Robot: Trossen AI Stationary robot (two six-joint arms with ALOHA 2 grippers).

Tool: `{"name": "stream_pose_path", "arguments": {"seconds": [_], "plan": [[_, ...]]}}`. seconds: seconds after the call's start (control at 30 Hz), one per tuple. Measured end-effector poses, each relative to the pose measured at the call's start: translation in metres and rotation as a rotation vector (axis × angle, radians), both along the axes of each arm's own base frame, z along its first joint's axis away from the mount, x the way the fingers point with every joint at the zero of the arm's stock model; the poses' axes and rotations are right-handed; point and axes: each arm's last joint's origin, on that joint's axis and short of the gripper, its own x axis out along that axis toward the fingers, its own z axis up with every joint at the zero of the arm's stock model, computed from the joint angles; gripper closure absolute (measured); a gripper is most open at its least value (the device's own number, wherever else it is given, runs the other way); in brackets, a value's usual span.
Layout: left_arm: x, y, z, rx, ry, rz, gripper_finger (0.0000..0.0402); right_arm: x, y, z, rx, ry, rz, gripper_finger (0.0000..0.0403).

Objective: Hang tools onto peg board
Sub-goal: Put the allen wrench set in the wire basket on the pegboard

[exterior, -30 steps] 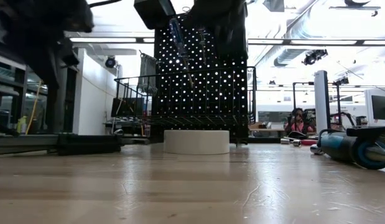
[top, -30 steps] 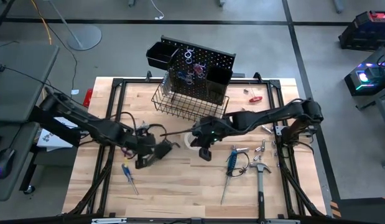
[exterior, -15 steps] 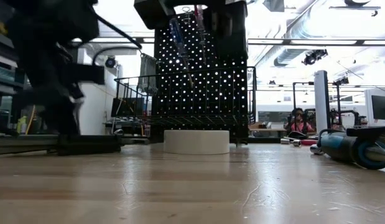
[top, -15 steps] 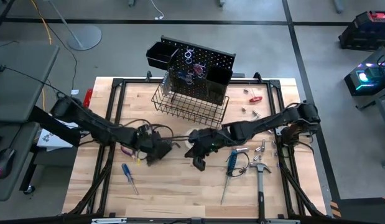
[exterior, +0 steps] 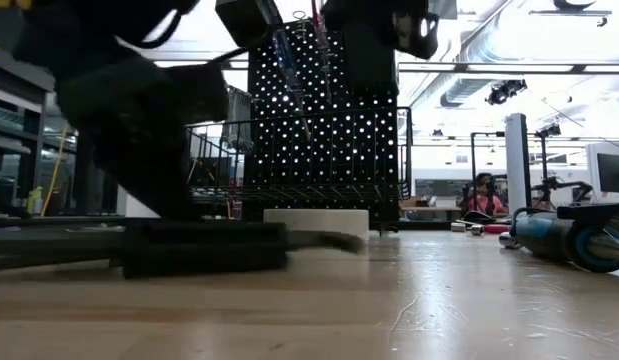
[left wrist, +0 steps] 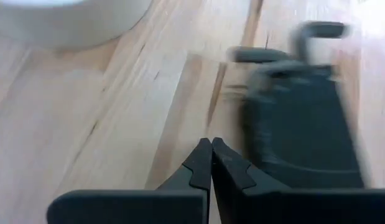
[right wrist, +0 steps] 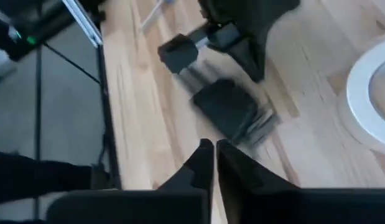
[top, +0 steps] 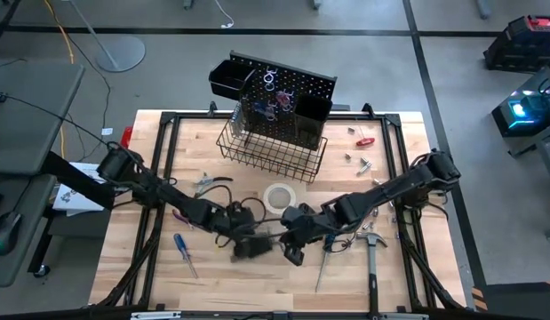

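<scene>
Both pincers pressed together, empty: left gripper [top: 245, 248] and right gripper [top: 293, 253] almost meet at lower centre. A dark thing with grey prongs is close by; peg board [top: 288, 102] basket [top: 270, 151] sits upper centre.

Tape roll [top: 280, 196] before peg board [top: 288, 111]

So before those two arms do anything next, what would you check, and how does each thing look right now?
1. Left gripper empty, shut, low over table: ok.
2. Right gripper empty, shut: ok.
3. Grippers clear of each other: not ok, very close.
4. White tape roll free to grab: ok, lying flat.
5. Hammer and blue screwdriver hung on peg board: not ok.
6. Free hook on board: cannot tell.
</scene>
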Motion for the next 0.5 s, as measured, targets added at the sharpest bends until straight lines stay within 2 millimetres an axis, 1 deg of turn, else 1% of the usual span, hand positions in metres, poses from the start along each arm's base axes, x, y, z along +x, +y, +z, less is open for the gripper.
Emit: {"name": "stream_pose_path", "arguments": {"seconds": [0.1, 0.2, 0.3, 0.33, 0.4, 0.5], "plan": [[0.01, -0.006, -0.001, 0.021, 0.028, -0.011, 0.0401, 0.006, 0.003, -0.012, -0.045, 0.009, 0.078, 0.0359], [0.009, -0.005, 0.007, 0.088, 0.119, -0.032, 0.0401, 0.013, 0.006, -0.027, -0.094, 0.022, 0.137, 0.0311], [-0.003, 0.0, 0.019, 0.144, 0.2, -0.059, 0.0401, 0.021, 0.013, -0.045, -0.149, 0.017, 0.229, 0.0251], [-0.006, 0.0, 0.024, 0.147, 0.203, -0.059, 0.0401, 0.024, 0.015, -0.052, -0.168, 0.014, 0.274, 0.0231], [-0.015, -0.001, 0.033, 0.145, 0.191, -0.018, 0.0401, 0.028, 0.02, -0.065, -0.216, 0.002, 0.384, 0.0194], [-0.028, -0.008, 0.039, 0.082, 0.133, 0.087, 0.0401, 0.032, 0.025, -0.085, -0.336, 0.006, 0.536, 0.0153]]}}
